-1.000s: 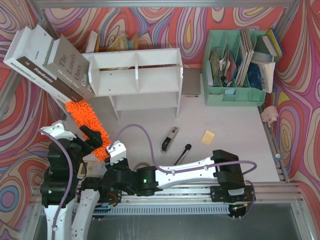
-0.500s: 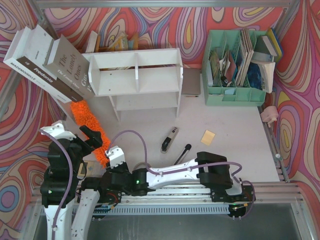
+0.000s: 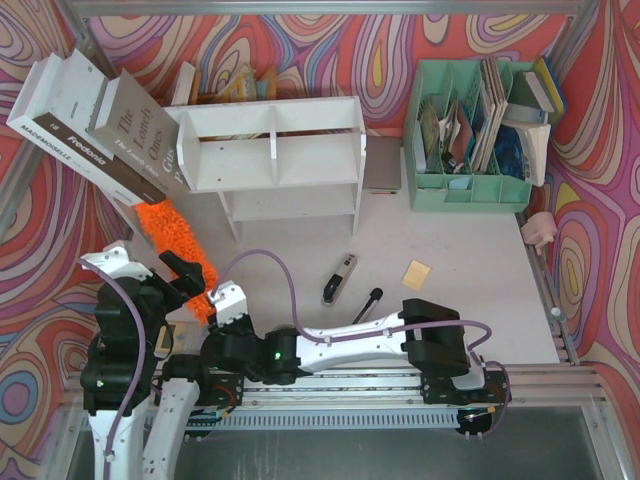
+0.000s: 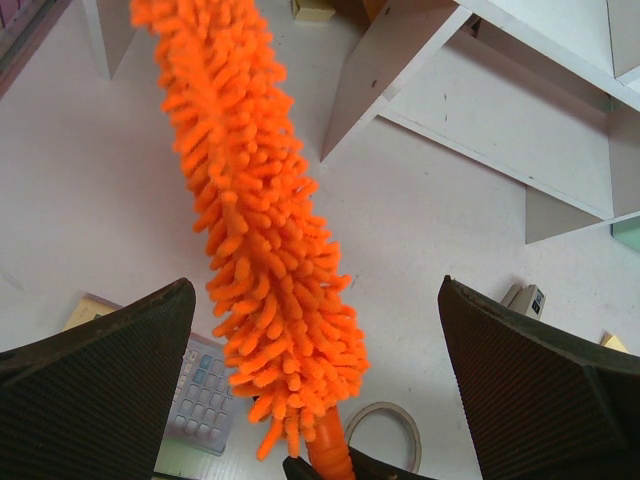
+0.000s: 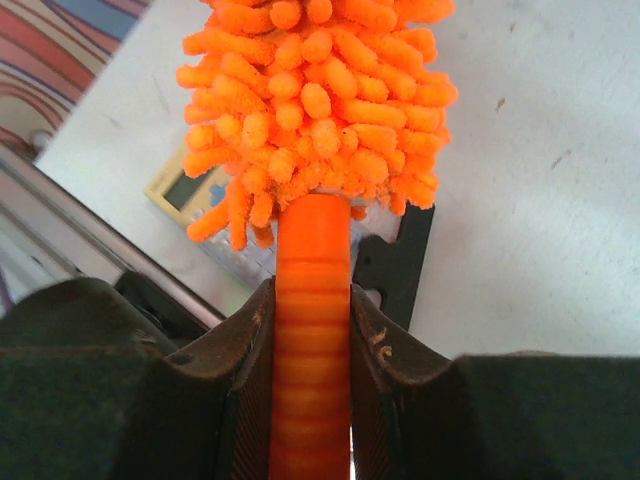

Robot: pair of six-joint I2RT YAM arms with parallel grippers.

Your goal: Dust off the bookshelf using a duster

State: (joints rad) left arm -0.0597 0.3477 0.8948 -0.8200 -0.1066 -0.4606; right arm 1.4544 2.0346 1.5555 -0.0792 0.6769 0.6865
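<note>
The right fingers (image 5: pixel 245 345) pinch the ribbed handle of the duster (image 5: pixel 315 90) above the tabletop (image 5: pixel 520 200). The left fingers (image 4: pixel 110 370) stand spread wide either side of its fluffy head, not touching it. The duster's tip lies near the left end of the bookshelf (image 3: pixel 275 150).

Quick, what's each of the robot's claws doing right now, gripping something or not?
Left end effector: open, holding nothing.
Right end effector: closed on the duster handle.

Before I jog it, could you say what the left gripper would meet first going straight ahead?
Probably the fluffy duster, lying between the open fingers of the left gripper; depth is uncertain.
</note>
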